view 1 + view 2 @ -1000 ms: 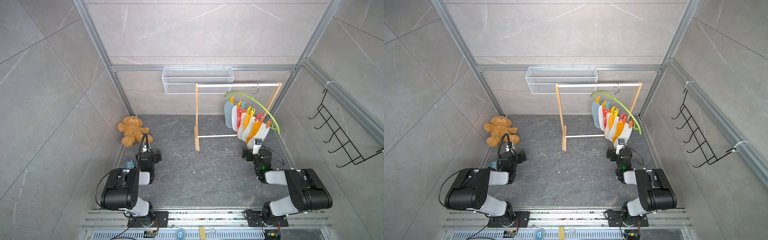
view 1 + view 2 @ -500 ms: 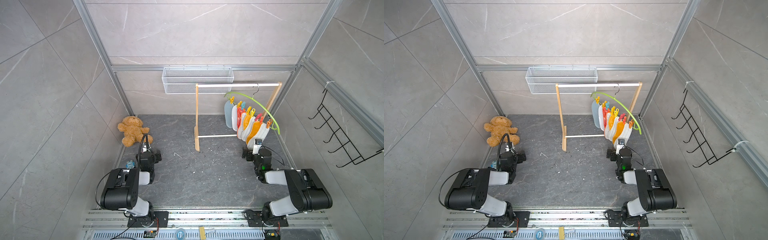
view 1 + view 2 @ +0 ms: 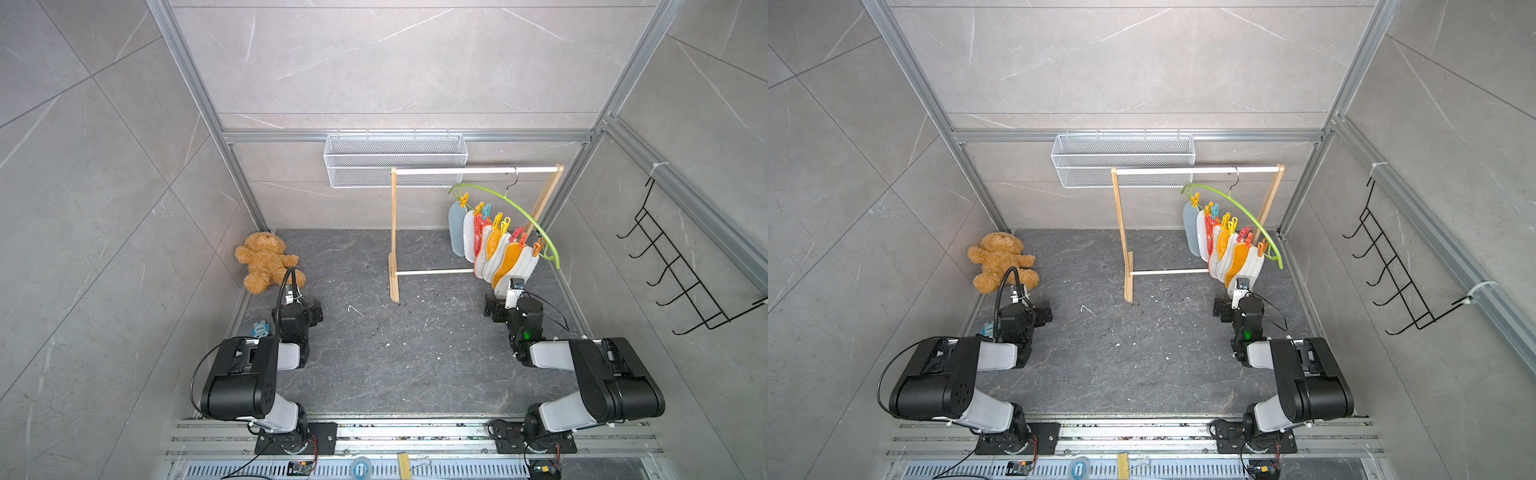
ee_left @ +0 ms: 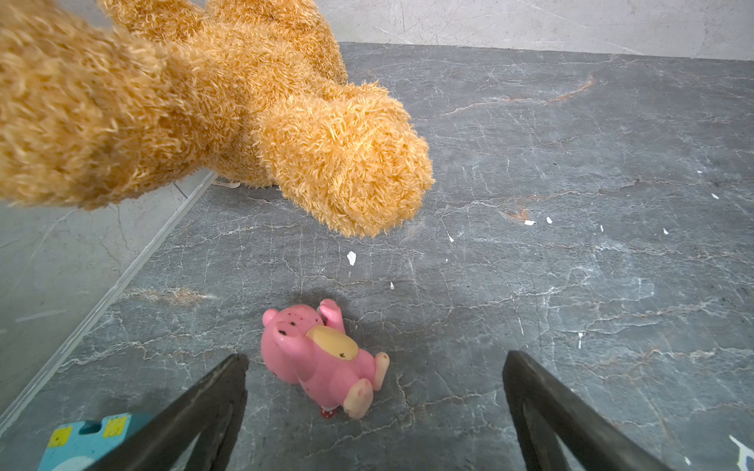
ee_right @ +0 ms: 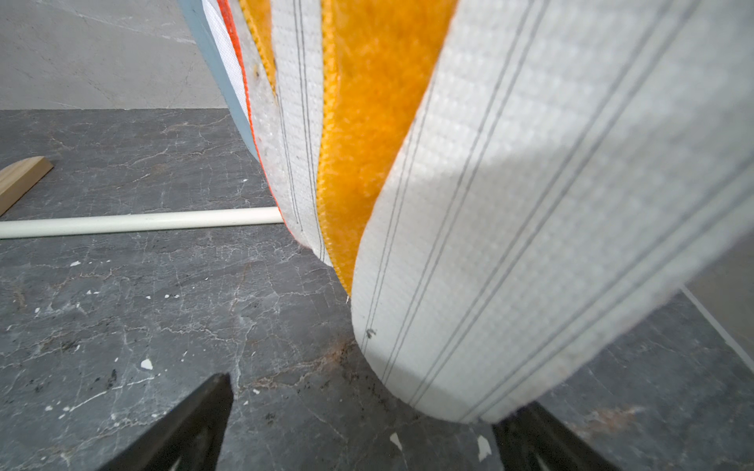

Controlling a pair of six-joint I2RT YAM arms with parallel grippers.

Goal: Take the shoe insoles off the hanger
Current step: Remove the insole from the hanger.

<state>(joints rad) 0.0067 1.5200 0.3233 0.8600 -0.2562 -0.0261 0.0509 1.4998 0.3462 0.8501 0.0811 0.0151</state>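
The right end effector (image 5: 377,407) is spread wide and empty, close to the lower end of the shoe insoles (image 3: 498,253); the left end effector (image 4: 375,359) is spread too. The wooden rail frame (image 3: 473,169) carries the hanger (image 3: 515,208), the insoles clipped along it. A pink toy (image 4: 322,359) lies before the left one.

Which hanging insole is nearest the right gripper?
The white-grey striped insole ending the row, right before the open right gripper; all others hang behind it.

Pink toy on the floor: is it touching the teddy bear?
Apart. The left wrist view shows a strip of bare floor between the pink toy and the teddy bear's nearest paw.
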